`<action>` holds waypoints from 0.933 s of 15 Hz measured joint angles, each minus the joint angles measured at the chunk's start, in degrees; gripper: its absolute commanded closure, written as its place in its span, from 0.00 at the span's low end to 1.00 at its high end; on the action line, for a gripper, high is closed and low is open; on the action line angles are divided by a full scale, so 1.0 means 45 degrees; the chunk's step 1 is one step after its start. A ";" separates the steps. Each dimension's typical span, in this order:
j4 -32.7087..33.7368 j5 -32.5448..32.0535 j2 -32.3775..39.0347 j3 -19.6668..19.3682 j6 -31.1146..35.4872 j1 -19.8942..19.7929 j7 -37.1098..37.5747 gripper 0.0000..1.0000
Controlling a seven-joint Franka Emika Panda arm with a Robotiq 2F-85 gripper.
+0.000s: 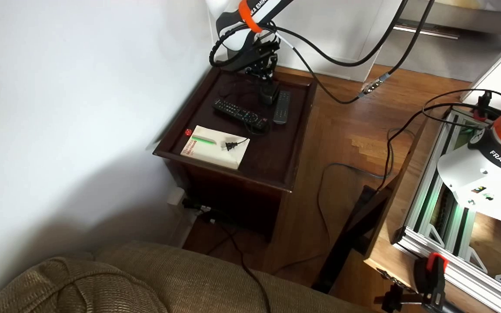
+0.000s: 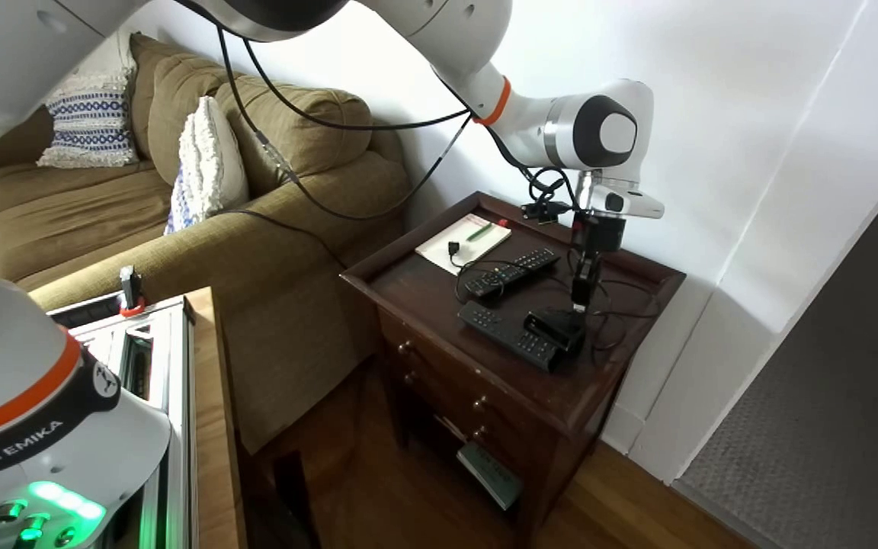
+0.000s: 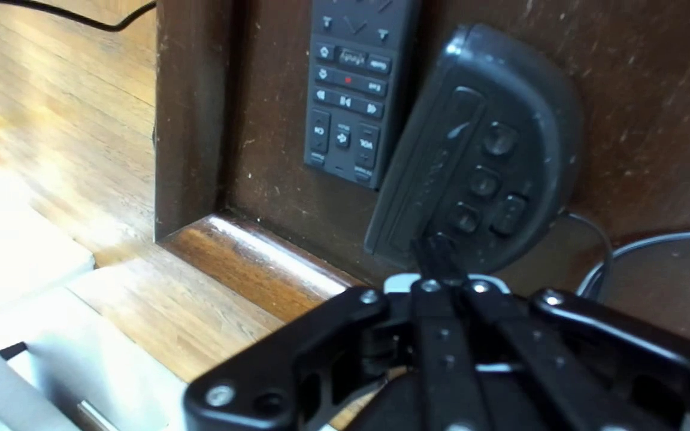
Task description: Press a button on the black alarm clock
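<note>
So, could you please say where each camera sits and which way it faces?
An exterior view, apparently above the sofa, faces down at the nightstand; the robot base and part of the arm show.
An exterior view, apparently beside the robot base, angles down at the drawers; it and the arm show.
The wrist view, on the arm, faces the black alarm clock; the gripper shows.
Both exterior views share the nightstand and two remote controls.

The table [image 1: 272, 161] carries a clock [image 3: 478, 158], remotes [image 1: 239, 114] (two) and a book [image 1: 214, 152].
</note>
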 measured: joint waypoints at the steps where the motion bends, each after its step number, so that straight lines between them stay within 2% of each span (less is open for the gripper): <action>1: 0.0013 0.0044 -0.0019 0.0078 -0.0006 -0.0104 -0.0001 1.00; 4: -0.0104 0.0364 -0.0183 0.0301 0.0251 -0.0562 -0.0003 1.00; 8: -0.1068 0.1029 -0.0894 0.0348 0.2108 -0.1489 -0.0371 1.00; 13: -0.3255 0.2659 -0.2934 0.1108 0.4415 -0.2802 -0.2759 1.00; 14: -0.3707 0.2998 -0.3411 0.1336 0.4585 -0.3003 -0.3472 0.74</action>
